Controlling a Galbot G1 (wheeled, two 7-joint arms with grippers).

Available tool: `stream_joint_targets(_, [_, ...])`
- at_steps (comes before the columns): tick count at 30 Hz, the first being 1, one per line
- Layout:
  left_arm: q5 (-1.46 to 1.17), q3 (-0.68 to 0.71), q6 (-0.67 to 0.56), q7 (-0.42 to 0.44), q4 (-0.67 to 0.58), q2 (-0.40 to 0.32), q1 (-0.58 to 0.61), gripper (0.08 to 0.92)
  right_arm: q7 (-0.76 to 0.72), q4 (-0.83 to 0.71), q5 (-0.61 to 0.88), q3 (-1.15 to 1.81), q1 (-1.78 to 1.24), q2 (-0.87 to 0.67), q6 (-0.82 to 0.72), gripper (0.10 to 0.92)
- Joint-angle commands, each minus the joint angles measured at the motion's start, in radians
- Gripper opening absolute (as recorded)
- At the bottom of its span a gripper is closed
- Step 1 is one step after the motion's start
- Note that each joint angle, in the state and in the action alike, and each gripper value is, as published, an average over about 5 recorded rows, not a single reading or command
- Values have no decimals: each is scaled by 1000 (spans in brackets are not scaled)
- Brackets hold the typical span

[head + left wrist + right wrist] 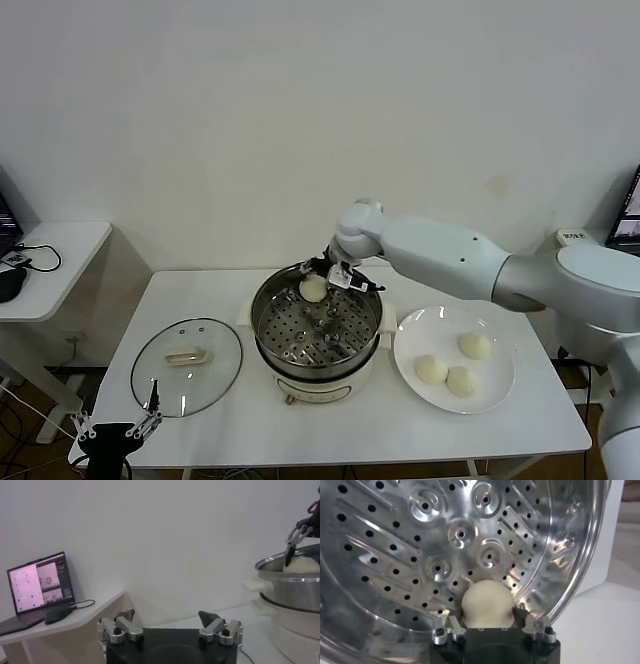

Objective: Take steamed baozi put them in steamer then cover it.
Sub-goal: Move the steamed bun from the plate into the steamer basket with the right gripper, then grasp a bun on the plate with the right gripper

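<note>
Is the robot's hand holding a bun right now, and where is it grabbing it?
Not really. The right gripper is open around one baozi on the steamer tray, fingers beside it. The left gripper is open and empty.

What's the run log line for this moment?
right gripper: open, bun between fingers on steamer tray | plate: three buns | lid: on table | left gripper: open, idle

A flat round white plate sits on the white bench; an open laptop rests on a side desk.
</note>
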Motion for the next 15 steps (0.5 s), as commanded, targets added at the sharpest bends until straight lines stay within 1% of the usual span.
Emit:
stream_joint_targets(1, [1,1,1,0,-2,0,0,823,-104,118,291,2,101,-68,-138,819])
stream_joint_targets(5, [2,6,2,0,-4,1,-1,823,-168,200,409,16,167,-166,-270,822])
stream_joint_targets(11, [0,10,3,1,-9,13,-3,823,-222,317,496,0,229,-358,-478,823])
stream_joint_targets(15, [-2,16,5,2,-14,27,-7,823,-241,419,530,-19,244,-499,-580,823])
